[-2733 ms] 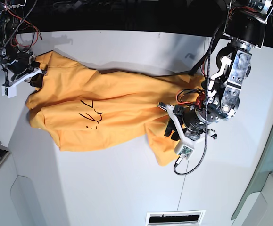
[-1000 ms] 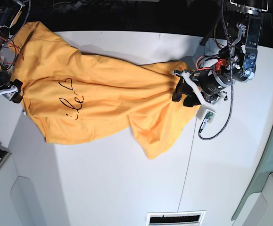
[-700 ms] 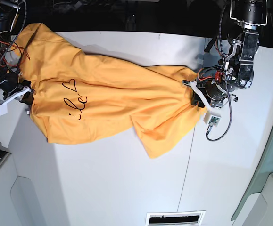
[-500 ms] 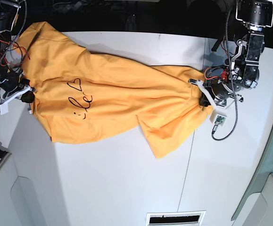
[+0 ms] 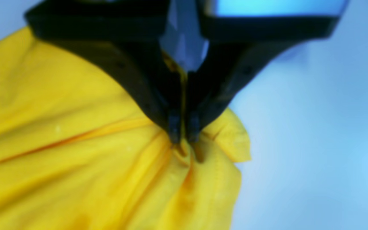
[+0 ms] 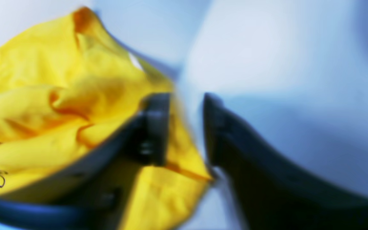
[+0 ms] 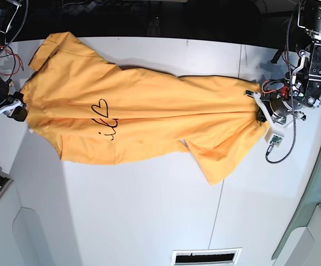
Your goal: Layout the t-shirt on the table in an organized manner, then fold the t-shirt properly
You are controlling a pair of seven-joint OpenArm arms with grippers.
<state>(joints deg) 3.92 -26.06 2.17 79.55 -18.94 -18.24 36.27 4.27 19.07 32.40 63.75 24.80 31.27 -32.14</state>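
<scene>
The left gripper [image 5: 184,135] has its jaws nearly together, pinching a bunched edge of the t-shirt [image 7: 143,122]. The right gripper [image 6: 185,127] has its jaws parted – cloth lies between them, but with the blur I can't tell if it's gripped. Since a sec ago both arms have pulled apart, so the shirt is stretched longer across the table [image 7: 149,221] – layout is progressing. One sleeve is still rumpled, and the far collar end is fully in view near the table edge.

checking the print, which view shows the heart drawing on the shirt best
The base view: the whole heart drawing lies face up on the t-shirt. The right wrist view catches only a blurred scrap of black line at its left edge; the left wrist view shows none.
</scene>
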